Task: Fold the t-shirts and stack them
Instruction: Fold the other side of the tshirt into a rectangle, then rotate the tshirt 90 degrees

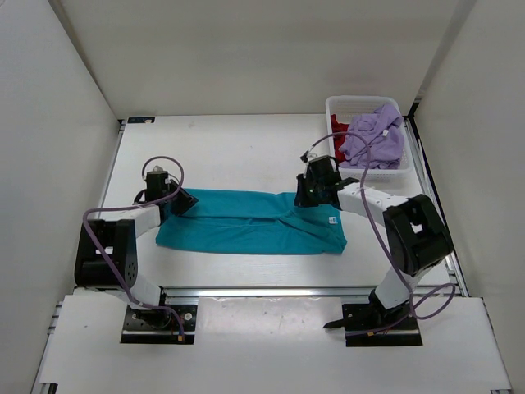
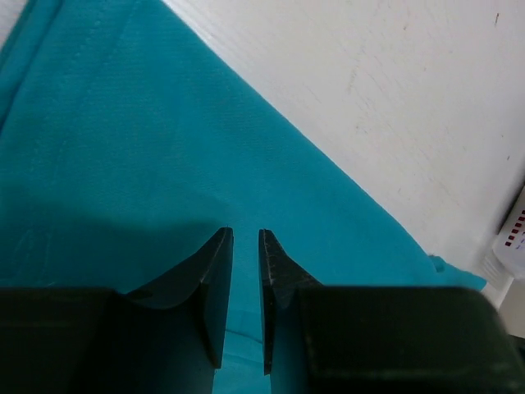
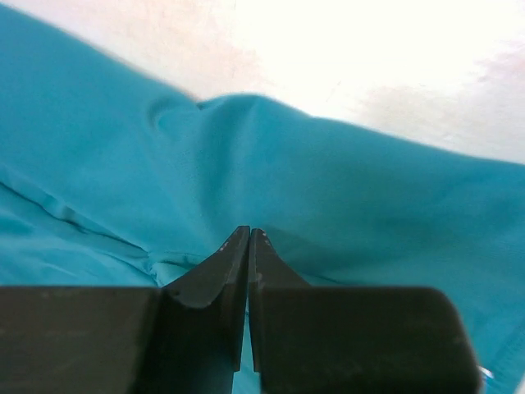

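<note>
The teal t-shirt (image 1: pixel 246 223) has 1 gripper at each end of its far edge. The left gripper (image 2: pixel 246 234) hangs just over the cloth with its jaws slightly parted and nothing visibly caught. The right gripper (image 3: pixel 248 232) is pressed together where creases converge. I cannot tell whether it nips a thin layer. Placing the 2 this way suits taking both ends of 1 edge, probably to fold it over evenly. The shirt lies as a flat band on the tabletop (image 1: pixel 230 148), nearer the near edge, with its long axis running left to right along that edge. The lavender t-shirt (image 1: pixel 373 131) and dark red t-shirt (image 1: pixel 337 125) wait in the basket (image 1: pixel 328 105) at the far right corner.
</note>
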You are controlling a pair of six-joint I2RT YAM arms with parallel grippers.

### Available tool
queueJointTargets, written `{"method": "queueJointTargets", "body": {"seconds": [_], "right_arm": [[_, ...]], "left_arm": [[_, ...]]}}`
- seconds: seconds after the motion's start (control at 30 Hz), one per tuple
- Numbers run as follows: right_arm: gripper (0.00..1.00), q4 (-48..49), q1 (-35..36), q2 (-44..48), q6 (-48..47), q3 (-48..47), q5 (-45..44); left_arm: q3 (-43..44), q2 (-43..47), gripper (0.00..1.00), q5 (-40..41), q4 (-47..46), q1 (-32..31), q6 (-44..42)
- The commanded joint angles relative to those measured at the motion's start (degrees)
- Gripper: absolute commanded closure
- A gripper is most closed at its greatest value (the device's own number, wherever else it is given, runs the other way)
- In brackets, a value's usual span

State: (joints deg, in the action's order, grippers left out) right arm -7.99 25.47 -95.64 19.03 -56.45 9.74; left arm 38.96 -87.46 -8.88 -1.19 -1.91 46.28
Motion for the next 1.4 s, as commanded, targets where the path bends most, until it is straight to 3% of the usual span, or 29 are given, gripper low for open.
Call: {"method": "queueJointTargets", "body": {"seconds": [0.0,0.13,0.53,0.67,0.77,0.83,1.13,1.2,1.27,1.37], "right_arm": [[0.98,0.7,2.5,-1.0,-1.6,-0.6,2.8],[1.00,0.7,5.4,0.7,-0.5,2.7,4.9],[0.97,-6.5,17.1,12.4,4.2,8.2,-0.8],[0.91,-6.3,12.9,16.1,3.3,8.6,-1.6],[0.93,-2.8,6.7,16.5,4.1,12.0,0.7],[0.97,-2.8,6.3,14.5,3.7,12.9,-0.6],[1.00,-1.2,12.6,13.4,7.3,19.1,-5.3],[0.97,-1.4,11.6,13.2,7.4,19.2,-6.0],[0.91,-1.9,10.8,14.9,7.3,18.8,-5.4],[0.82,-2.3,8.1,18.5,6.5,18.5,-5.3]], "left_arm": [[-1.2,1.2,0.70,-2.9,-4.3,0.4,1.6],[-2.0,2.2,0.69,-1.7,-5.2,-0.3,1.4],[-2.0,6.2,0.69,-1.4,-4.5,-2.0,1.2],[-0.1,6.6,0.68,1.7,-3.1,-6.1,-0.3],[1.9,3.9,0.68,2.6,-2.9,-9.0,-0.7],[3.2,1.9,0.69,2.4,-2.4,-9.7,-1.1],[-2.2,-1.3,0.70,-1.7,-6.5,-4.4,1.3],[-4.8,-0.5,0.71,-3.4,-7.6,-1.8,4.5],[-10.7,1.3,0.69,-6.0,-14.9,1.5,7.9],[-9.3,2.0,0.69,-5.1,-11.3,1.8,5.8]]}}
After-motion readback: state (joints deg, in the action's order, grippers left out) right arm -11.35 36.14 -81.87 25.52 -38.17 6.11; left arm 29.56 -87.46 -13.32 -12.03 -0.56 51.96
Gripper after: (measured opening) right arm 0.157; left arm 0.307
